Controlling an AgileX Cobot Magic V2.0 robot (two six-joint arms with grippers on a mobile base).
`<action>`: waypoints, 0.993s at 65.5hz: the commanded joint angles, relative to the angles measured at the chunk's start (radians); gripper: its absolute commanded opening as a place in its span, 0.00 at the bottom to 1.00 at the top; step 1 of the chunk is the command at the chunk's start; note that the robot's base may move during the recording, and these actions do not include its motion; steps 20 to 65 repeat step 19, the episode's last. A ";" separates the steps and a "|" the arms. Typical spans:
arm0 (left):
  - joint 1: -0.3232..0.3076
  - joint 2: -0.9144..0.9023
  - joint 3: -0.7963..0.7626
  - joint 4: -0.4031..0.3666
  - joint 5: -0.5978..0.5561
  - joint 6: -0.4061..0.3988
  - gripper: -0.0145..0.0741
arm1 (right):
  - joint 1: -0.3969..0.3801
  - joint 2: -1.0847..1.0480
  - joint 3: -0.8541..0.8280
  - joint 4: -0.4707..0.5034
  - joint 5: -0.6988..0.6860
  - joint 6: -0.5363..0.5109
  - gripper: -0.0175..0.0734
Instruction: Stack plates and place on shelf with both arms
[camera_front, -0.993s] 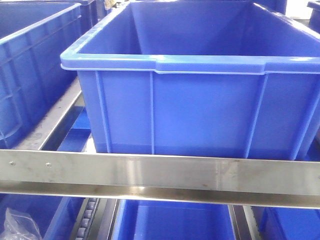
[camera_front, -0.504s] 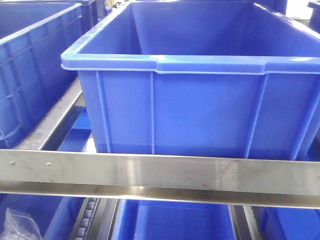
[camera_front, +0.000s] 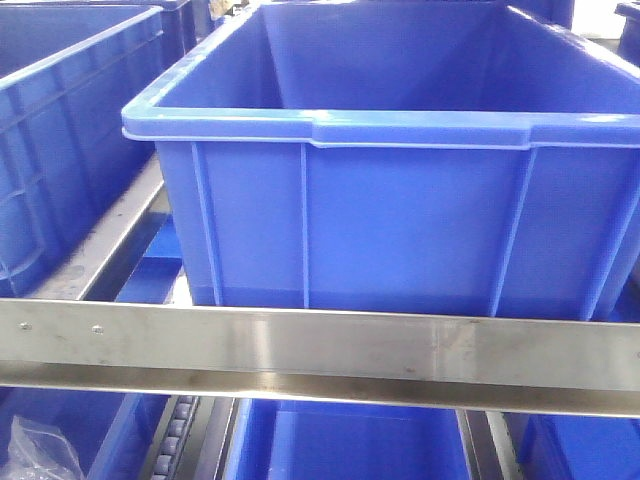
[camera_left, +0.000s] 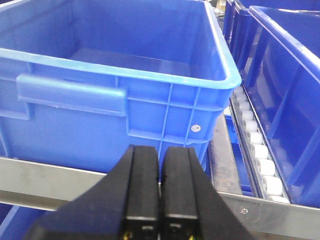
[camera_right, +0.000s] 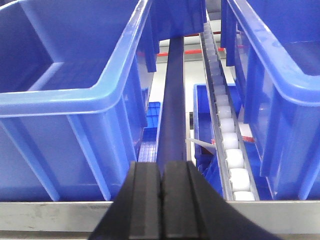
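Two black grippers are hovering at the front edge of a stainless steel shelf (camera_front: 320, 350) loaded with blue plastic crates, each with its jaws pressed together and nothing between them. In the left wrist view, the left gripper (camera_left: 161, 197) is sitting low in the frame, just in front of the shelf's brushed front rail, facing the handled end wall of a large blue crate (camera_left: 115, 75) that is standing at the rail with its inside bare. A track of pale rollers (camera_left: 257, 155) is running back from the front rail along that crate's right side, between it and a neighbouring crate (camera_left: 285, 75). In the right wrist view, the right gripper (camera_right: 161, 200) is pointing into the gap between two crates, where a dark rail (camera_right: 172, 100) and another line of white rollers (camera_right: 227, 135) are leading toward the back of the shelf. The front-facing view is showing the wide metal rail with small screws near its left end, the big central crate (camera_front: 400, 220) resting just behind it, a second crate (camera_front: 60, 130) at the left edge, and a crumpled clear plastic bag (camera_front: 40, 445) in the lower level at the front left corner. The plates are not appearing in any of the three views
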 joint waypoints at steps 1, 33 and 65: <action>0.001 -0.022 0.002 -0.010 -0.089 -0.001 0.26 | -0.004 -0.018 0.000 -0.012 -0.088 -0.003 0.25; 0.001 -0.022 0.002 -0.010 -0.089 -0.001 0.26 | -0.004 -0.018 0.000 -0.012 -0.088 -0.003 0.25; 0.001 -0.022 0.002 -0.010 -0.089 -0.001 0.26 | -0.004 -0.018 0.000 -0.012 -0.088 -0.003 0.25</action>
